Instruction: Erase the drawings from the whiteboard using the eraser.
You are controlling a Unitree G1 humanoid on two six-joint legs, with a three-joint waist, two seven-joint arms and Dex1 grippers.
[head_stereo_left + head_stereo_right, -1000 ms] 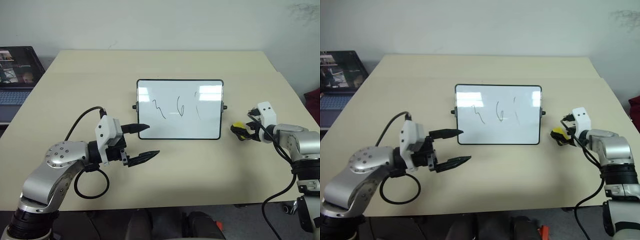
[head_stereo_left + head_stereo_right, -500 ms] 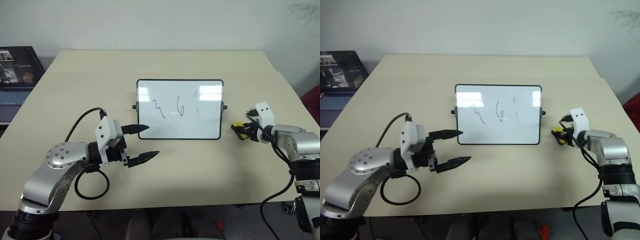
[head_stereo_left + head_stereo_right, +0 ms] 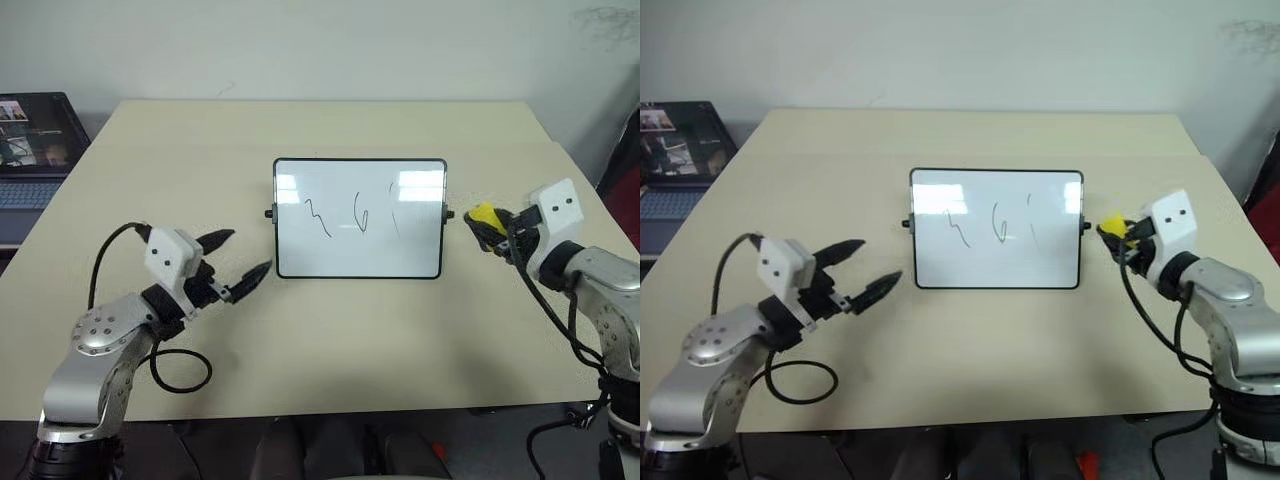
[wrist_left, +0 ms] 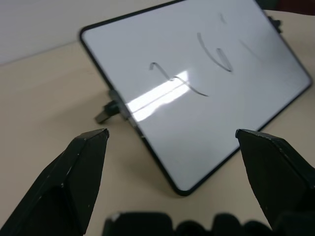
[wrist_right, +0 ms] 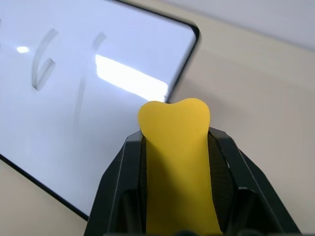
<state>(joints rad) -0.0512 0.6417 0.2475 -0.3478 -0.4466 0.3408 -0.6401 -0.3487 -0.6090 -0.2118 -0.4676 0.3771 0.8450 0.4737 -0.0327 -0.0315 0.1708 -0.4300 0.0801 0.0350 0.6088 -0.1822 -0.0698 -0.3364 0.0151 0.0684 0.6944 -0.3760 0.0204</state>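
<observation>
Nearest you, at about eight o'clock on the table (image 3: 330, 340), your left gripper (image 3: 238, 268) hangs just above the tabletop with its two black fingers spread wide and nothing between them. Its tips point toward the whiteboard's (image 3: 360, 255) lower left corner but stand apart from the frame. In the left wrist view the board lies between the two open fingers (image 4: 74, 172), tilted back on its side knobs.

At about three o'clock your right gripper (image 3: 492, 228) is clenched on the eraser (image 3: 482, 215). The right wrist view shows the yellow block pinched between both black fingers (image 5: 120, 182), its rounded end sticking out past the tips. The eraser is raised off the table, just beside the whiteboard's right edge near the right-hand knob, and you cannot tell whether it touches the frame.

At the table's centre the whiteboard stands with the drawings (image 3: 355, 218) on it: a squiggle to the left, a loop in the middle, and a faint short stroke to the right.

Farthest off, at ten o'clock beyond the table's edge, sits an open laptop (image 3: 30, 150).
</observation>
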